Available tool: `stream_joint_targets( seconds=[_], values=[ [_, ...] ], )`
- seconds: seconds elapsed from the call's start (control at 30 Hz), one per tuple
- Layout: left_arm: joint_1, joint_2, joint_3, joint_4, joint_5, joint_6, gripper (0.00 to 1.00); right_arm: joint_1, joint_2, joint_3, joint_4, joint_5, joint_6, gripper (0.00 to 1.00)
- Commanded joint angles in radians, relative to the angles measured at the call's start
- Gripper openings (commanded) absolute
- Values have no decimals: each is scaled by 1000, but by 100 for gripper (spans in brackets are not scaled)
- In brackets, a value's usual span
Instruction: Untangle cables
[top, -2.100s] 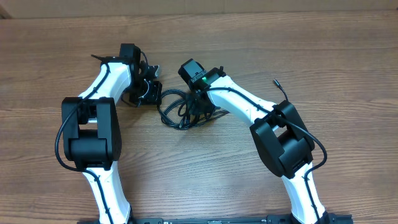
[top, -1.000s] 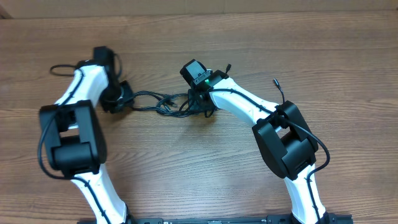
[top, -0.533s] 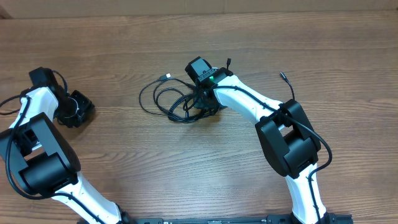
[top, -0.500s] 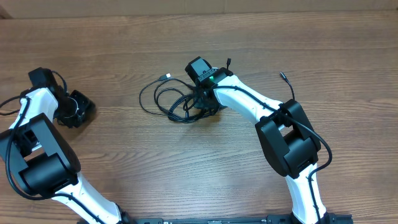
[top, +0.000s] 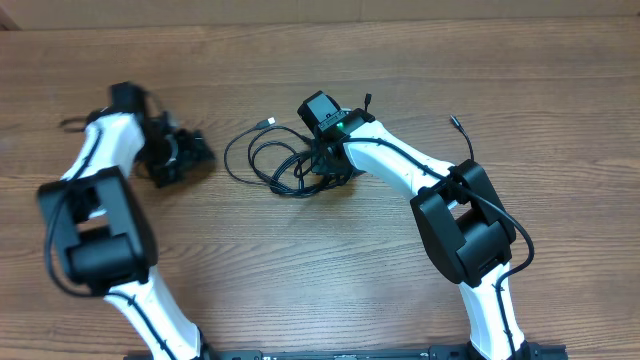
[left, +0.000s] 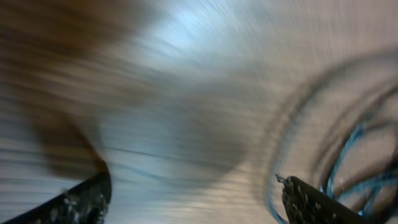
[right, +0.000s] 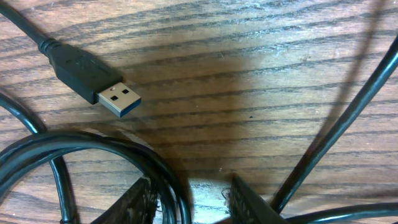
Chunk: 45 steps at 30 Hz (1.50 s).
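Black USB plug on the cables carries a possibly embossed mark.

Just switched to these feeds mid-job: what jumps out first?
The black cables lie in a loose tangle in the middle of the overhead view, with the right gripper down on their right edge, its fingers part open. The left gripper hangs open to their left, clear of them. In the right wrist view a blue-tongued USB plug lies free.
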Motion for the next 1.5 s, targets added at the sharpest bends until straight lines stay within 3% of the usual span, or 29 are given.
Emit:
stream_joint_targets(
  seconds=[0.0,0.13,0.43,0.5,0.57,0.73,1.07,1.2,1.47],
  values=[
    [-89,90,96,-103,-51,39,90,-17,26,-43,-11,66,4,36],
    [-171,90,190,-148,-145,16,95,-17,26,-43,-11,66,4,36],
    [-314,91,187,-117,-311,-15,96,-17,26,-43,-11,66,4,36],
    [-341,91,187,-99,-396,-57,93,-17,26,-43,-10,59,3,36],
    [-375,91,175,-32,-480,-77,83,-17,26,-43,-12,59,3,36],
    [-379,91,157,27,-479,-78,71,-17,26,-43,-15,59,3,37],
    [-379,91,25,120,-428,19,76,-17,26,-43,-11,59,3,37],
    [-378,91,5,139,-426,23,83,-17,26,-43,-11,59,3,37],
    [-367,86,236,-41,-382,63,85,-17,26,-43,-10,59,3,37]
  ],
)
